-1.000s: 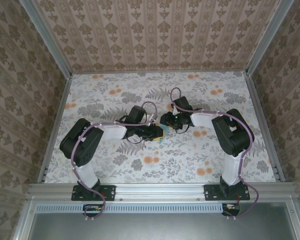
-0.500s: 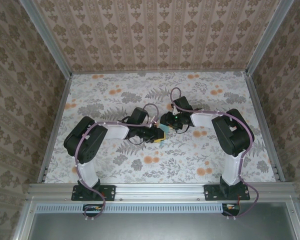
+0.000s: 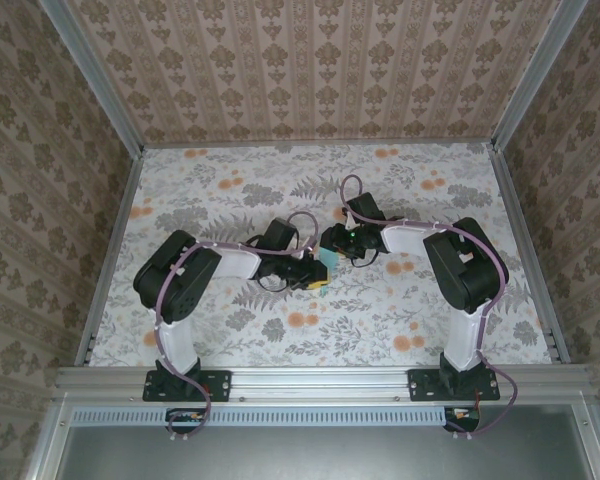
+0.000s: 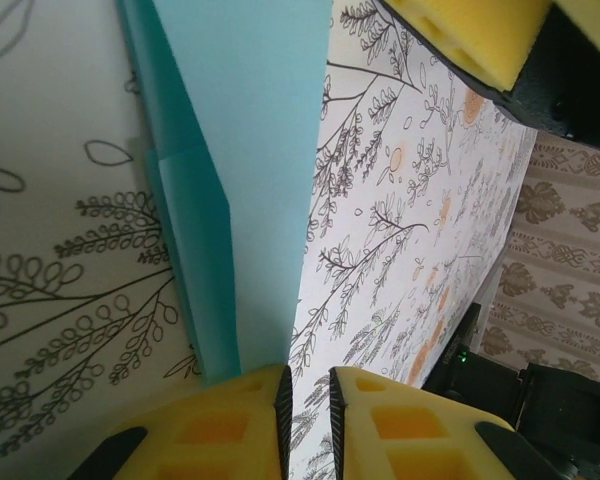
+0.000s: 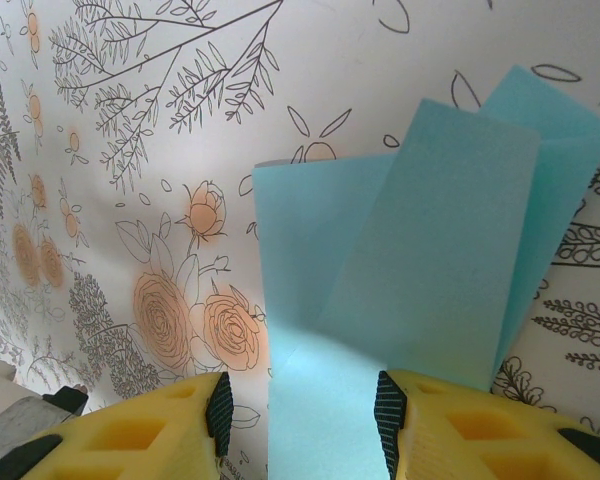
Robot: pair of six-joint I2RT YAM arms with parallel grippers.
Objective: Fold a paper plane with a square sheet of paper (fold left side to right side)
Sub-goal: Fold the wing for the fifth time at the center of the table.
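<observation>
From above, both arms reach inward and meet at mid-counter (image 3: 430,200). The left claw (image 3: 313,272) and right claw (image 3: 330,243) crowd over the sheet of paper (image 3: 321,262), of which just a light-blue sliver shows between them. The wrists cover the rest of it, so its outline and fold state cannot be read here.

In the left wrist view the paper is a long folded strip lying on the counter and narrowing toward the camera. The left claw's pads (image 4: 230,420) are almost pressed together, with a thin slit between them. The strip's near end meets the left pad's edge. Whether it is pinched or merely underneath, I cannot tell. Another yellow pad (image 4: 460,30), cut off at the upper right, is probably the right claw's.

In the right wrist view the pads (image 5: 150,430) stand spread, with the paper lying flat between them. Its layers fan out instead of stacking squarely.

To fold well, one claw should pin the paper while the other carries the left edge across slowly. The edges should be squared before the crease is pressed, because thin paper slides easily. The near end runs out of frame in the right wrist view.
</observation>
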